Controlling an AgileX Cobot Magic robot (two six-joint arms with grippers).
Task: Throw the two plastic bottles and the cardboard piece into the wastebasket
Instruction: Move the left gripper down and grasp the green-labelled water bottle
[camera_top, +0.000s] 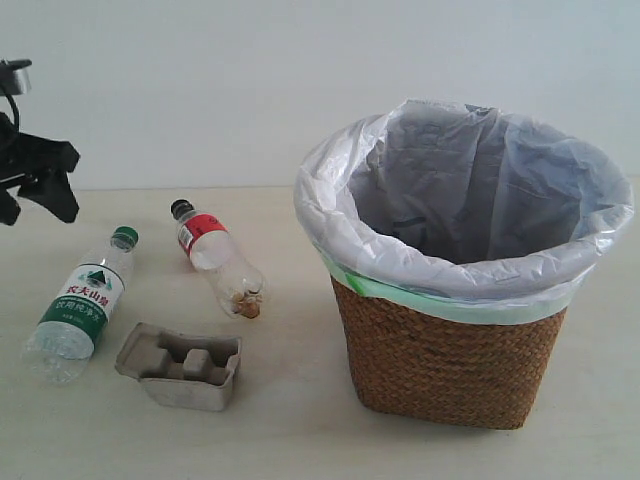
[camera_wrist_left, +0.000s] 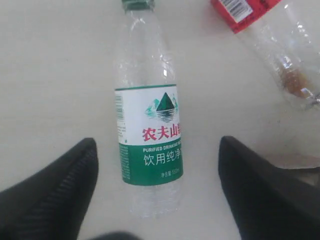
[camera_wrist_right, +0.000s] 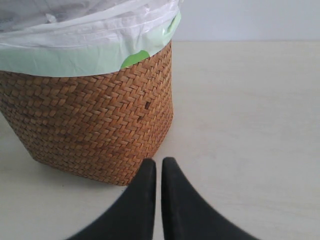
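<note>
Brown woven wastebasket (camera_top: 450, 360); green-capped bottle (camera_top: 80, 302); red-labelled bottle (camera_top: 215, 256).

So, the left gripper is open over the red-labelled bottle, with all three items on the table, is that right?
Not quite: the left wrist view shows the open left gripper over the green-labelled bottle; the red-labelled bottle lies off to one side.

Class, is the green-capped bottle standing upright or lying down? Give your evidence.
Lying down: the green-capped bottle rests on its side on the table, label facing up.
</note>
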